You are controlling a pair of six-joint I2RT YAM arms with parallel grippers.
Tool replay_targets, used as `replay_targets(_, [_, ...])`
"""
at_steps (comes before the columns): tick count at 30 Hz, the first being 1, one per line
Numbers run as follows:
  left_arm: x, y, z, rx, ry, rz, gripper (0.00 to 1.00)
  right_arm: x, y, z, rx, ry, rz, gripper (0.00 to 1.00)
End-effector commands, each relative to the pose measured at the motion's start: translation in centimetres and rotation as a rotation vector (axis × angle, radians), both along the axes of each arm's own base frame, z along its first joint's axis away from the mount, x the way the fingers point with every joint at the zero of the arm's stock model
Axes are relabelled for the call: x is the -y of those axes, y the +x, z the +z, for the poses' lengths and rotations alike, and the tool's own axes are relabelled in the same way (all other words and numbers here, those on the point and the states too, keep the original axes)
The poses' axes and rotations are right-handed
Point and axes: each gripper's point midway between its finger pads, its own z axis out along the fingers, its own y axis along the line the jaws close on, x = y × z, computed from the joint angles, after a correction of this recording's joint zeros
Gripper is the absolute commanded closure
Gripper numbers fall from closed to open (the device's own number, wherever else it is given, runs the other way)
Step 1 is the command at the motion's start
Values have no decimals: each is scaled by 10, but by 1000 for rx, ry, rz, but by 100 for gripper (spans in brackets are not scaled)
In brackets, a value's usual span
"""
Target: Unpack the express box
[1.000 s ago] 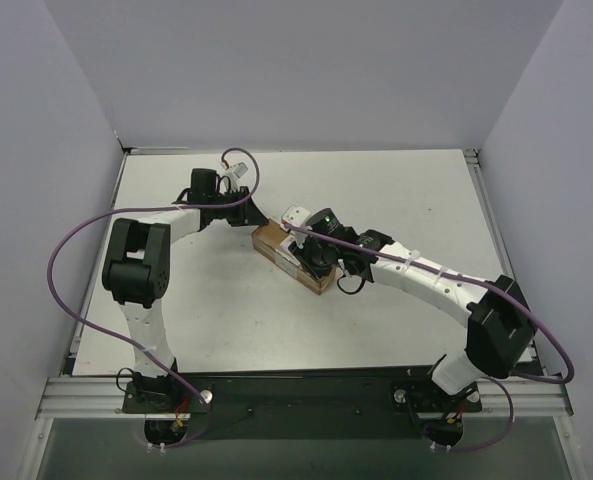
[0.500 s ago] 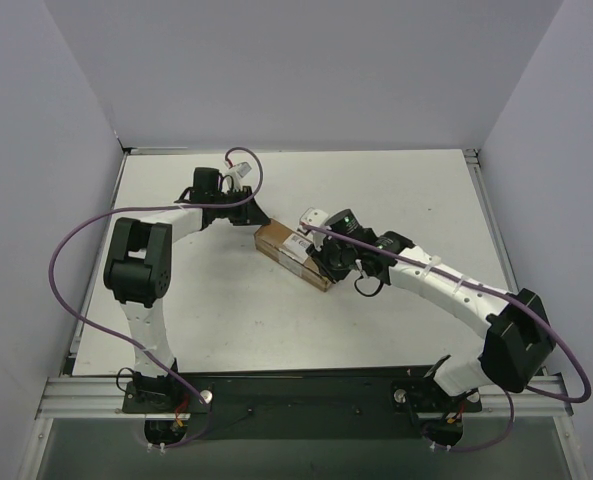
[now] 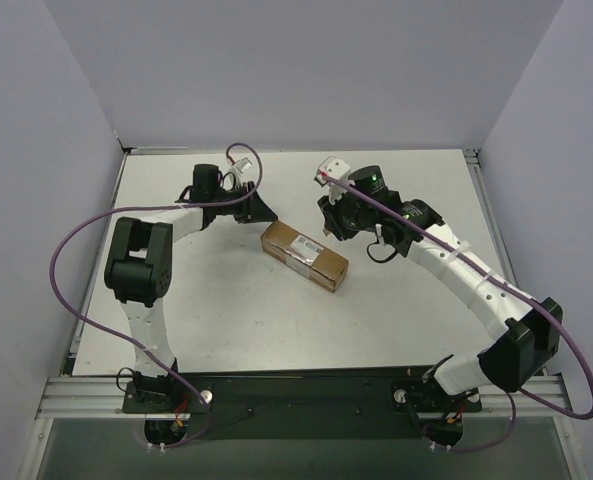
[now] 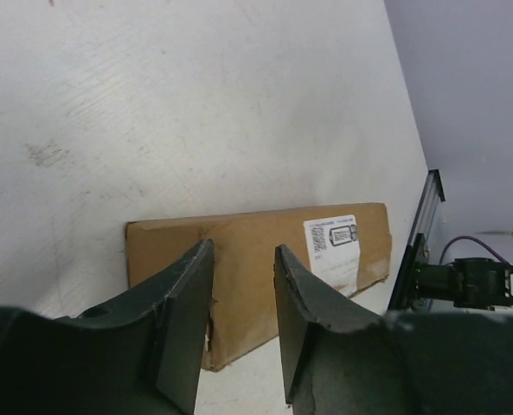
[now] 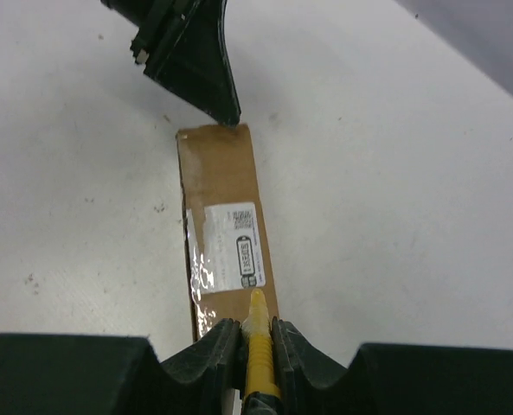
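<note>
Straight ahead of the right fingers (image 5: pixel 206 359) lies the express box (image 3: pixel 304 256), flat on the white worktop (image 3: pixel 226 300) with its white label (image 5: pixel 240 242) facing up. Its long axis runs directly away from those fingers, so the near short end sits just under and beyond them. The far short end reaches the tip of the left fingers (image 4: pixel 187 303). The right fingers are clenched on a slim yellow tool (image 5: pixel 260 363), apparently a knife, whose pale tip points down the length of the box along the taped top face. How high that tip hangs above the cardboard cannot be told. The left fingers stand parted with nothing between them, and from their side the box runs away to the right from just beyond the tips, one short end turned toward them. Touching or a hair apart, I cannot say. Both arms are close. The left is nearer to an end it could pin, while the right is lined up with the axis, so a cut along the top would seem to run away from the right fingers toward the left ones.
</note>
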Motion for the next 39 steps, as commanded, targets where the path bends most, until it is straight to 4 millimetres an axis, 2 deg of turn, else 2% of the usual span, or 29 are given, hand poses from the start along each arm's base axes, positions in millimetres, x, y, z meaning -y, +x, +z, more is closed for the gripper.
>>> replay_targets(1, [-6, 4, 74, 116, -123, -15, 57, 20, 5, 6, 19, -57, -82, 100])
replay_targets(2, [-16, 8, 78, 120, -111, 21, 60, 30, 1, -3, -4, -90, -110, 100])
replay_targets(3, [-35, 16, 74, 110, -91, 76, 62, 46, 2, -5, 12, -134, -161, 100])
replay_targets(5, [-65, 24, 52, 76, 13, 180, 76, 68, -6, -23, -4, -225, -198, 100])
replay_targets(6, [-83, 28, 39, 51, 77, 234, 83, 76, -10, -21, 15, -250, -189, 100])
replay_targets(7, [-98, 23, 21, 39, 185, 249, 95, 84, -14, -25, 17, -279, -196, 100])
replay_targets(8, [-111, 25, 10, 49, 261, 288, 97, 91, -21, -37, -4, -314, -192, 100])
replay_targets(10, [-121, 23, -5, 60, 346, 283, 100, 100, -28, -40, -6, -346, -190, 100])
replay_targets(12, [-119, 23, -15, 44, 361, 270, 100, 104, -34, -51, -28, -360, -180, 100])
replay_targets(15, [-105, 26, -24, 68, 393, 225, 100, 97, -37, -65, -80, -360, -150, 100])
replay_targets(19, [-70, 21, -25, 113, 389, 119, 100, 78, -27, -79, -117, -335, -114, 100])
replay_targets(20, [-61, 17, -26, 117, 382, 90, 100, 74, -26, -81, -123, -328, -100, 100])
replay_targets(24, [-43, 2, -27, 117, 342, 26, 98, 50, -21, -101, -194, -306, -39, 100])
replay_targets(25, [-40, -7, -30, 106, 326, 4, 97, 44, -15, -96, -180, -296, -36, 100])
replay_targets(27, [-37, -15, -25, 126, 315, -26, 97, 38, -7, -99, -188, -299, -44, 100])
replay_targets(28, [-37, -25, -22, 124, 310, -40, 97, 32, 4, -88, -159, -282, -51, 100])
replay_targets(29, [-35, -33, -20, 120, 294, -56, 97, 29, 10, -85, -149, -280, -55, 100])
replay_targets(31, [-33, -46, -8, 142, 272, -83, 97, 22, 23, -86, -144, -284, -61, 100])
replay_targets(32, [-34, -58, -12, 122, 264, -99, 97, 12, 39, -82, -129, -278, -64, 100])
replay_targets(34, [-34, -75, -9, 119, 253, -132, 96, 2, 54, -80, -117, -278, -59, 100])
replay_targets(35, [-34, -81, -2, 158, 254, -155, 96, -9, 71, -61, -71, -246, -61, 100])
replay_targets(36, [-35, -90, -4, 181, 261, -191, 96, -15, 81, -77, -93, -269, -59, 100])
replay_targets(38, [-34, -111, 0, 193, 266, -256, 96, -29, 97, -76, -84, -255, -46, 100])
replay_targets(39, [-34, -129, -4, 193, 276, -329, 96, -41, 114, -76, -70, -243, -43, 100])
